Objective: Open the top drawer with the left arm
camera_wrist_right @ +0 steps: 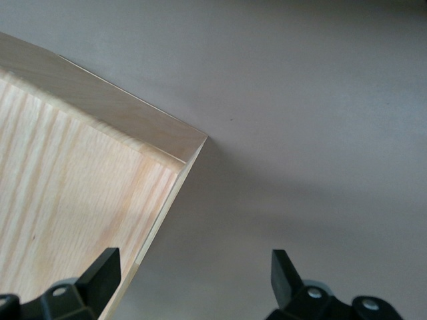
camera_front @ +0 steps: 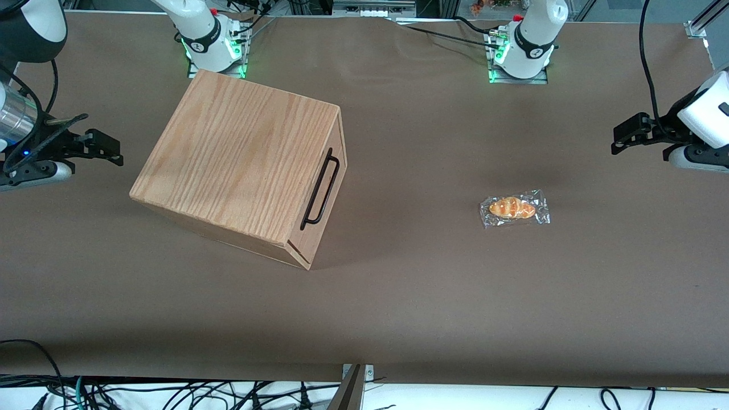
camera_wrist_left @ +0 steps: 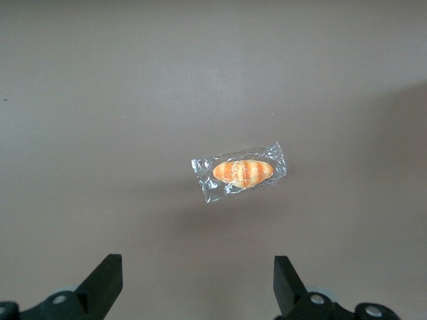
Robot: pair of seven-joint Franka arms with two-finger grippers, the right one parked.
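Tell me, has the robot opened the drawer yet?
Not yet. Nothing looks done: the top drawer sits shut in the wooden box, its black handle untouched. Right now the left arm's gripper hangs open at the working arm's end of the table, above the wrapped bread roll. Still left: reach the handle, grab it, pull.
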